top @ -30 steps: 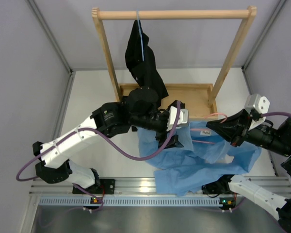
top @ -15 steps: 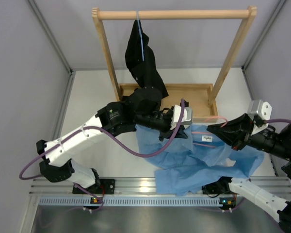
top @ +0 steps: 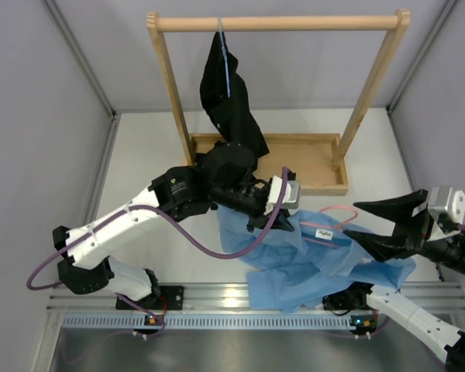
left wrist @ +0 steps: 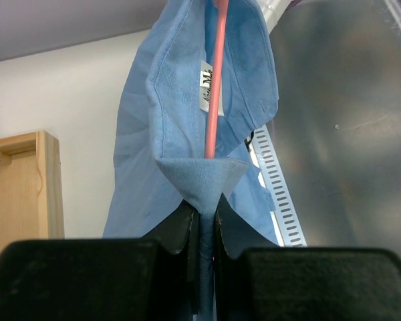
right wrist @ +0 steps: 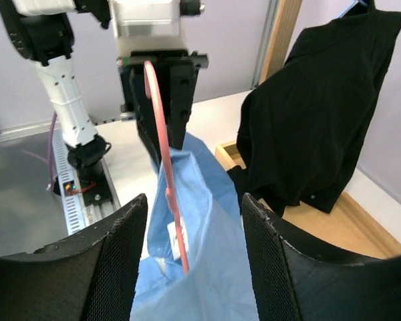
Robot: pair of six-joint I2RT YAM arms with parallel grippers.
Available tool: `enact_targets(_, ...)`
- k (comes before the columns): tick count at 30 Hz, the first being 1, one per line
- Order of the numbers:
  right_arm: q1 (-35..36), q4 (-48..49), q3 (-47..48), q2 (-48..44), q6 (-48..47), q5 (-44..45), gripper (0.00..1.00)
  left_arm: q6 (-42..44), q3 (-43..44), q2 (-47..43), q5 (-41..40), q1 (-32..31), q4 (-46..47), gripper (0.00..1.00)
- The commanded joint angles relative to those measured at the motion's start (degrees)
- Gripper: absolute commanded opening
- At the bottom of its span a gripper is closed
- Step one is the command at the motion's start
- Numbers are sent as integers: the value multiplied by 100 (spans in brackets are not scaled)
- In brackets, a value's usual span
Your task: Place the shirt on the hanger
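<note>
Shirt – lies crumpled on the white surface, in front of the rack's tray and between the two arms. Its collar end is lifted at the left; the white label faces up.

Hanger – pink wire, inside the collar opening. The left wrist view shows the wire running past the label and disappearing behind a pinched fold of shirt.

Left hand – clamped tight on that fold, jaws nearly together. Cannot tell whether the wire is caught in the grip as well. In the right wrist view the wire arches up in front of this hand, with the shirt hanging below it.

Right hand – jaws spread wide and holding nothing, at the shirt's right edge with its tips pointing at the hanger's end.

Behind: wooden rack with a black garment hung on a pale blue hanger, its hem reaching the tray.
</note>
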Motion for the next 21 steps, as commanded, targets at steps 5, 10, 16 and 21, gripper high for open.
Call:
enact_targets(5,124,-1058,271,-352,-415,-361,49,63,144,-321,1149,70,168,0)
enact_targets(10,142,-1060,60,-415,-618,-1536,41,-60,372,-119,1388,70,142,0)
enact_targets(16,142,-436,-221,-353,-521,-1776,32,-166,602,118,1546,70,142,0)
enact_targets(21,142,-443,-309,-326,-591,-1558,37,-140,716,198,1739,70,151,0)
